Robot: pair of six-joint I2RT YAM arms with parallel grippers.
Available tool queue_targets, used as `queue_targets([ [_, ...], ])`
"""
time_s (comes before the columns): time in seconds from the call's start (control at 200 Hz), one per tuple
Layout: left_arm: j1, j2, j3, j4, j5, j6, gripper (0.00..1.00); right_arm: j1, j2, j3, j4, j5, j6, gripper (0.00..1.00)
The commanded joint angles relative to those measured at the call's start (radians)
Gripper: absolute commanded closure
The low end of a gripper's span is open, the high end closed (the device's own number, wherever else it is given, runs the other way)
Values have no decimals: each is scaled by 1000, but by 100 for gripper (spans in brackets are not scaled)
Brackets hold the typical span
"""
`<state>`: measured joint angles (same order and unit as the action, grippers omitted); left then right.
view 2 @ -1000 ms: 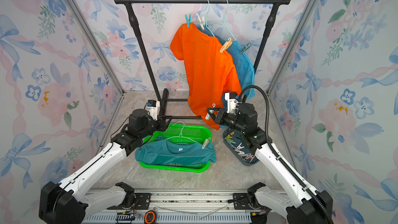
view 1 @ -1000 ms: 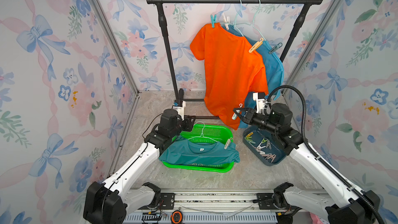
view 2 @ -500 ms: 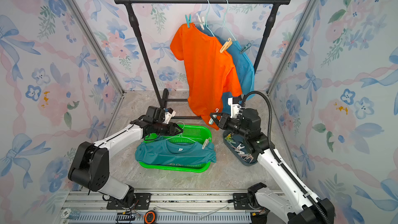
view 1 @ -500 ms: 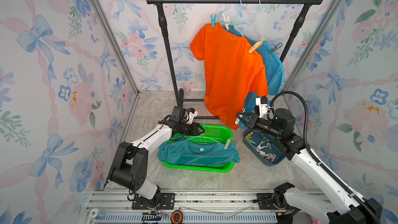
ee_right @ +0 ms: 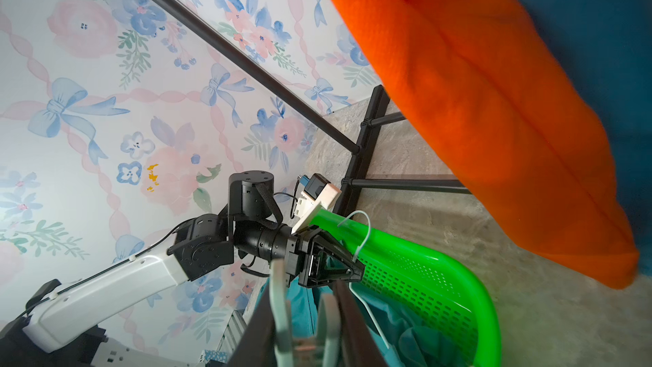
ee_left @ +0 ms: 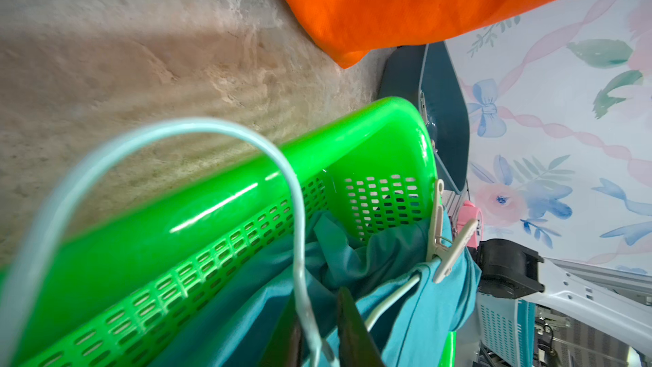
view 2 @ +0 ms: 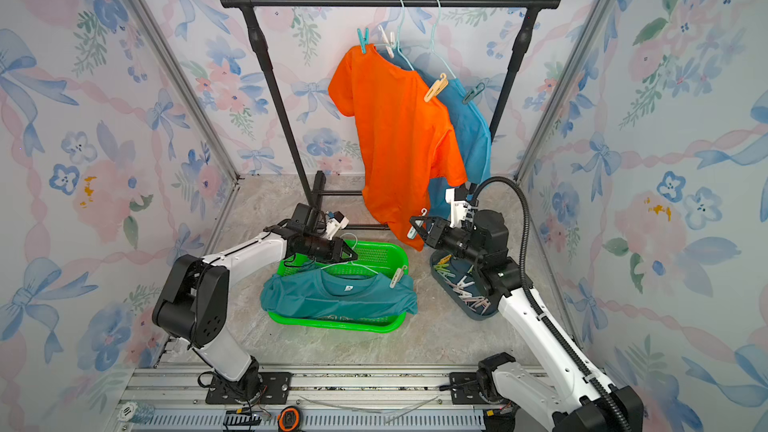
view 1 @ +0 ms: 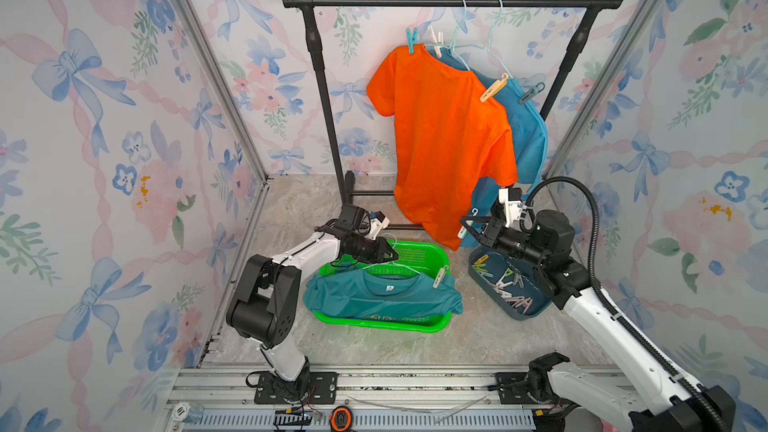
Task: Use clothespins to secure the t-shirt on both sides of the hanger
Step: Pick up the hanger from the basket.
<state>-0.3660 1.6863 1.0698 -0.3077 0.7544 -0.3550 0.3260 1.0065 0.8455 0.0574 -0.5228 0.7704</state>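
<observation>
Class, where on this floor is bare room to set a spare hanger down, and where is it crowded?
Free: floor between green basket and front rail; floor left of rack post. Crowded: gap between basket and peg tray.

White arm links [view 1: 307, 245], black joints [view 1: 266, 297], ribbed black cable [view 1: 559, 179].

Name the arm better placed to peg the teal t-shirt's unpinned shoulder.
Right. The right tool grips a pale plastic clothespin, ready to apply. The left tool is closing on the pale blue wire hanger carrying the teal t-shirt, so it should steady that.
</observation>
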Motion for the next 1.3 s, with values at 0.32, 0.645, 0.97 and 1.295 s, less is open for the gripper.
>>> queue_targets([
  [0.32,-8,-126,67,-9,-63,-28,100,-12,-32,6,4,-13,10,75],
  [0.645,16,-430,113,-19,-314,-153,100,-4,-83,80,-62,8,-11,76],
  [0.97,77,-643,229,-42,-706,-280,100,52,-88,149,-96,57,-37,76],
  [1.295,78,-697,264,27,-1089,-587,100,92,-54,195,-83,84,-49,76],
])
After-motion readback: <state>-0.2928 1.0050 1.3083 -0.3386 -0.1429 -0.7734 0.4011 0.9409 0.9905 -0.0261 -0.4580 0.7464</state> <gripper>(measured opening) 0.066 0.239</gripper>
